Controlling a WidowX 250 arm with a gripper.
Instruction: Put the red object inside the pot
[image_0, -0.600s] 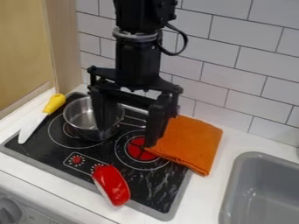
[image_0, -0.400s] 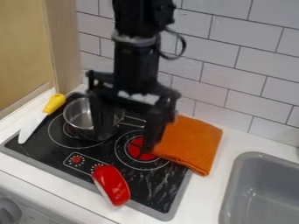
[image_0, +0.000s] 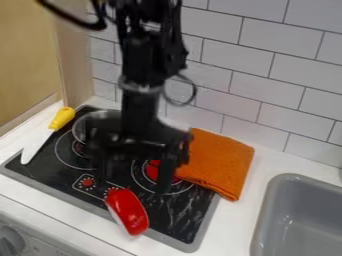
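The gripper (image_0: 132, 184) hangs over the middle of the stove, its two fingers spread apart with nothing between them. Just below its fingertips in the view lies the red object (image_0: 127, 211), across the stove's front edge near the knob markings. Behind the gripper, on the back left burner, stands the metal pot (image_0: 82, 128); the arm and gripper hide most of it.
A knife with a yellow handle (image_0: 63, 118) lies along the left side of the stove (image_0: 179, 220). An orange cloth (image_0: 219, 162) covers the stove's back right corner. The grey sink (image_0: 294, 220) is at the right, and a tiled wall (image_0: 280, 80) stands behind.
The gripper has come down and forward, from beside the pot toward the red object, and now covers more of the pot. The red object, pot, knife and cloth have not moved.
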